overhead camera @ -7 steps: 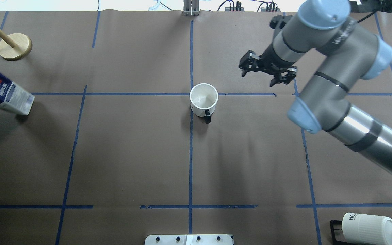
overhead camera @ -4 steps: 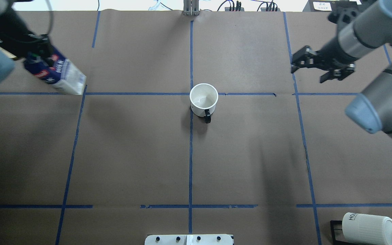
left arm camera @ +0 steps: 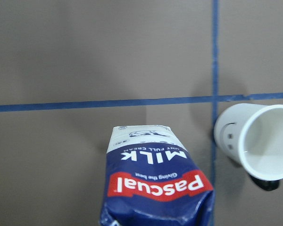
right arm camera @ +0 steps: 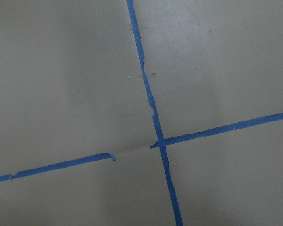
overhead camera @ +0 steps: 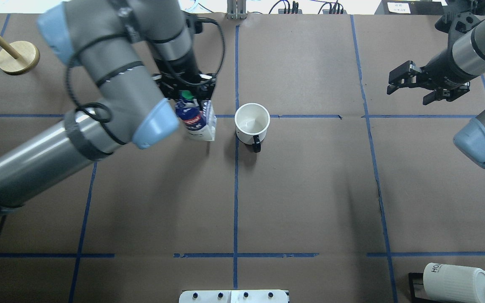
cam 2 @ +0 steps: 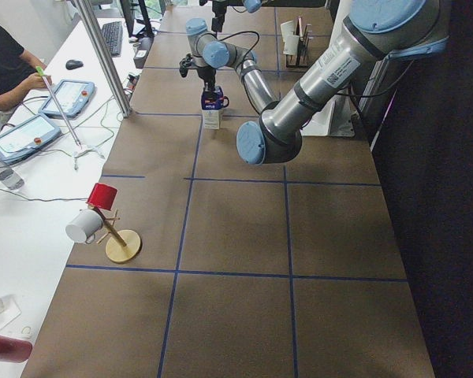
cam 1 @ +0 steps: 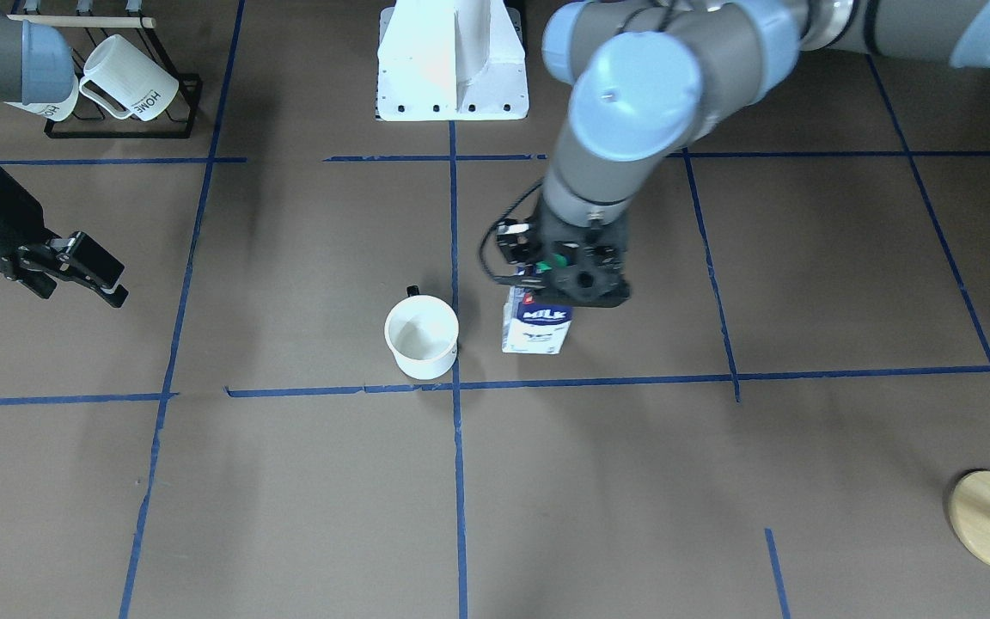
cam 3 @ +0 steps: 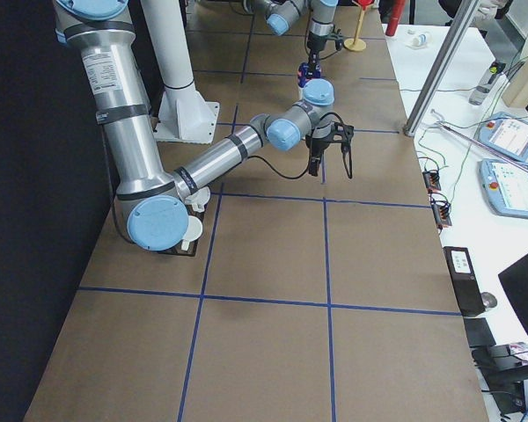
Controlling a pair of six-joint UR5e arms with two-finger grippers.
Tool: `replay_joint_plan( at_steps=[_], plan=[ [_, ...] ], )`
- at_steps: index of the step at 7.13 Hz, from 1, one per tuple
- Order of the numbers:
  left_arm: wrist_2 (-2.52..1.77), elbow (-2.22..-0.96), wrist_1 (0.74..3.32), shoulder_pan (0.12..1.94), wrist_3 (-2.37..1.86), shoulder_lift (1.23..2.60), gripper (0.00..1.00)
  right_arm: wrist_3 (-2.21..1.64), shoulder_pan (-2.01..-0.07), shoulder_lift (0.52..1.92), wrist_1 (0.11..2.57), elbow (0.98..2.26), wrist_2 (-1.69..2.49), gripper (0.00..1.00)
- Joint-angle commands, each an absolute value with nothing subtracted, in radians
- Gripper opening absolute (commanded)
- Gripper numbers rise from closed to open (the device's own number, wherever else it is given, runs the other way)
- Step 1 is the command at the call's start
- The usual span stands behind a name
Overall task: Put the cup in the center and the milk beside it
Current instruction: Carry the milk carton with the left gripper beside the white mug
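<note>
The white cup (overhead camera: 252, 122) stands upright on the center (overhead camera: 237, 115), the blue tape crossing, with its dark handle toward the robot. The smiley face shows in the left wrist view (left arm camera: 230, 136). My left gripper (overhead camera: 188, 97) is shut on the top of the milk (overhead camera: 198, 124), a dark blue carton with a green cap. The carton is just left of the cup, slightly tilted; I cannot tell whether its base touches the surface. In the front view the milk (cam 1: 536, 325) is right of the cup (cam 1: 421, 337). My right gripper (overhead camera: 411, 89) is open and empty, far right.
A wooden peg stand (overhead camera: 18, 57) is at the far left back. Ribbed HOME mugs (overhead camera: 457, 282) lie on a black rack at the near right corner. The robot's white base (cam 1: 452, 60) sits at the near edge.
My left arm has carried the milk from the far left edge to just beside the cup. My right gripper has drawn back from near the cup to the far right.
</note>
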State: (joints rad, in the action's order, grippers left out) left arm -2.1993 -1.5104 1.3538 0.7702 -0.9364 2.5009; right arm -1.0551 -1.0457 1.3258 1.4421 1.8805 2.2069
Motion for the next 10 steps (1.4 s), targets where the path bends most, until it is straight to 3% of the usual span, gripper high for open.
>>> replay_joint_plan(
  at_steps=[1,3,4,5,6,8,9,10],
  plan=[
    [-2.181,-1.384,1.478,0.743,-0.998,2.545,0.02,-1.054,-1.045,1.328,1.442,1.884,2.204,1.0],
    [-2.181,-1.353,1.523,0.741,-1.026,2.557,0.09,-1.054,-1.045,1.328,1.442,1.881,2.204,1.0],
    [-2.181,-1.351,1.523,0.741,-1.031,2.565,0.25,-1.054,-1.045,1.328,1.442,1.882,2.204,1.0],
    [-2.181,-1.351,1.523,0.736,-1.026,2.562,0.76,-1.055,-1.043,1.328,1.442,1.881,2.203,1.0],
    [-2.178,-1.353,1.525,0.735,-1.026,2.56,1.0,-1.055,-1.043,1.328,1.442,1.881,2.203,1.0],
    [-2.166,-1.389,1.517,0.742,-1.032,2.56,1.0,-1.055,-1.043,1.328,1.442,1.878,2.203,1.0],
    [-2.172,-1.47,1.505,0.808,-1.031,2.51,1.0,-1.052,-1.046,1.331,1.442,1.878,2.203,1.0],
    [-2.174,-1.623,1.505,0.84,-1.016,2.364,1.0,-1.037,-1.058,1.36,1.442,1.881,2.209,1.0]
  ],
)
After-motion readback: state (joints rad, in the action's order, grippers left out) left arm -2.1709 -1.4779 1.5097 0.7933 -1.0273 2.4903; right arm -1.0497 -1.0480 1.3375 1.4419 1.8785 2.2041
